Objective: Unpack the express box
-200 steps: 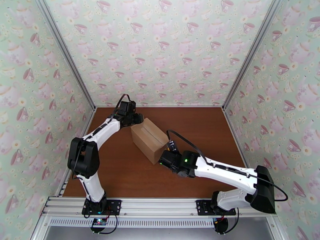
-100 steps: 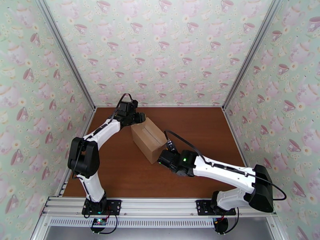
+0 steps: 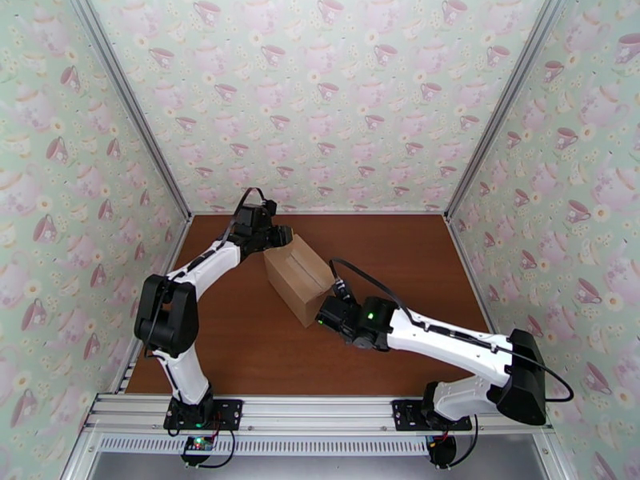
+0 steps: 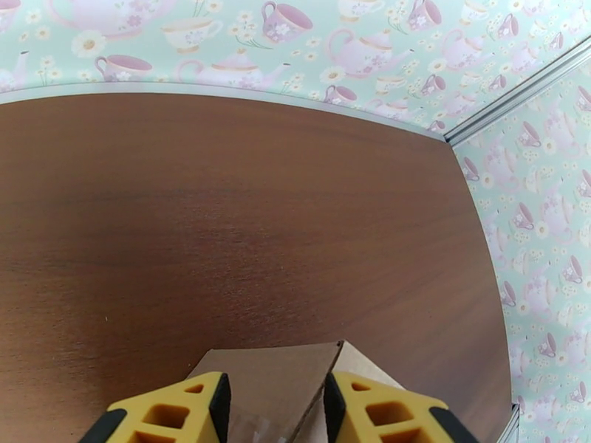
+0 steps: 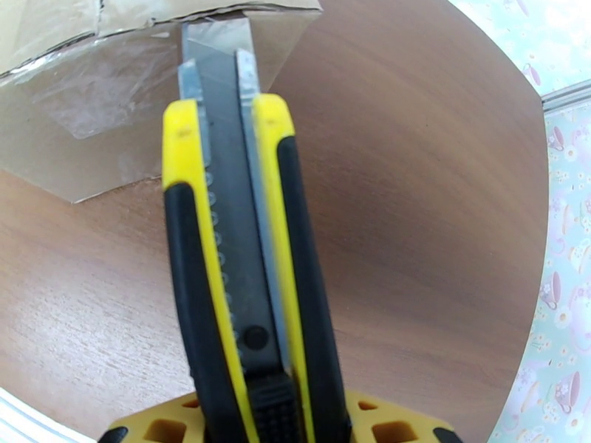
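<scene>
The express box (image 3: pixel 299 277), a plain brown carton, lies slantwise in the middle of the table. My left gripper (image 3: pixel 276 236) rests open on its far upper corner; in the left wrist view the yellow fingers (image 4: pixel 177 411) stand apart with the box's cardboard corner (image 4: pixel 277 378) showing in the gap beneath them. At the box's near end my right gripper (image 3: pixel 328 310) is shut on a yellow and black utility knife (image 5: pixel 236 252). The knife's extended blade (image 5: pixel 218 46) points at the clear tape (image 5: pixel 111 90) on the box's end, at the top edge.
The brown wooden table (image 3: pixel 240 346) is fenced by teacup-patterned walls (image 3: pixel 320 98) at the back and both sides. An aluminium rail (image 3: pixel 320 414) carrying the arm bases runs along the near edge.
My right gripper has crept a little forward and left with the knife, closer to the box's near end. The left gripper has shifted slightly right on the far corner.
</scene>
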